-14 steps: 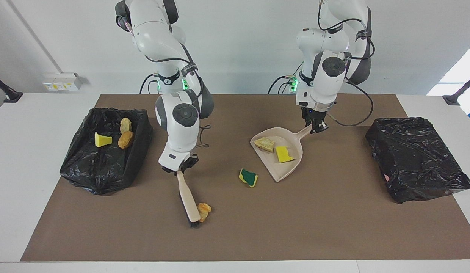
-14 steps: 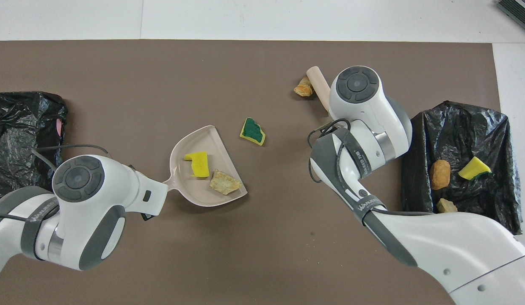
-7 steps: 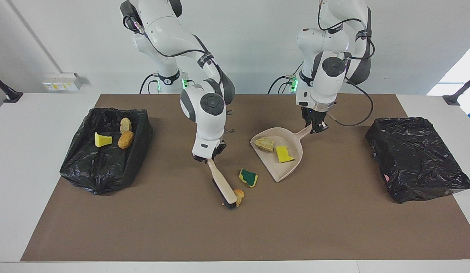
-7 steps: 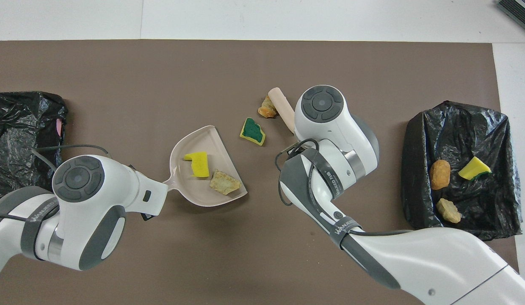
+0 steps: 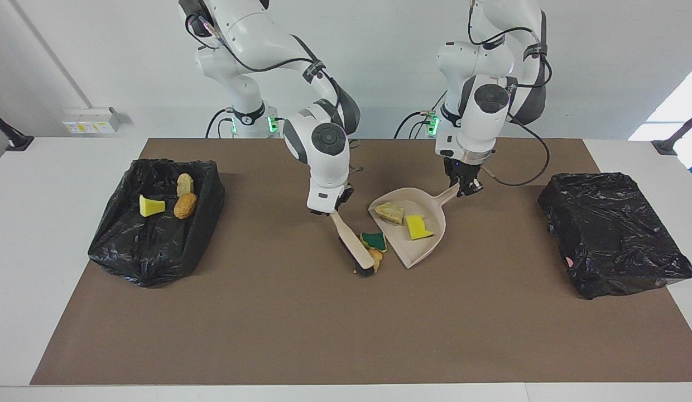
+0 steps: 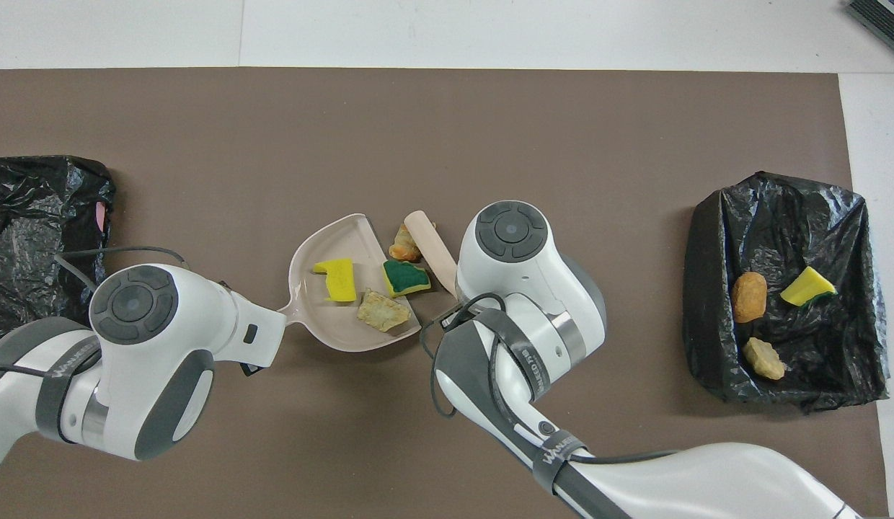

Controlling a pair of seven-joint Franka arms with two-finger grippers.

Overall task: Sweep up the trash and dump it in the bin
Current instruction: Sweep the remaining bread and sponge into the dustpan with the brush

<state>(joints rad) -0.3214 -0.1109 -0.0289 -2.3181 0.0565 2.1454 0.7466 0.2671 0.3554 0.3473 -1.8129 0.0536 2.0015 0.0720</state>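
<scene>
Both of your grippers are clamped on tools: the right gripper (image 5: 330,211) holds the upper end of the brush (image 5: 354,247), and the left gripper (image 5: 466,188) holds the handle of the dustpan (image 5: 427,245).

Look at the trash first. A yellow-and-green sponge (image 5: 373,240) lies right at the dustpan's open lip, green face up, and in the overhead view it overlaps the lip's edge. Just beside it, farther from the robots, an orange-striped chunk (image 5: 375,260) touches the brush head. You can see the brush slanting down from the right gripper to the mat, its dark bristles against both scraps.

Inside the dustpan lie a yellow sponge bit (image 5: 417,226) and a tan chunk (image 5: 389,212), side by side. The pan rests on the brown mat (image 5: 268,324) near the middle of the table, its mouth turned toward the brush.

At the right arm's end sits a black-lined bin (image 5: 150,251) holding three more scraps: a yellow wedge (image 5: 150,206) and two tan-orange chunks (image 5: 184,206). At the left arm's end you have a second black bag (image 5: 614,234), crumpled over itself.
</scene>
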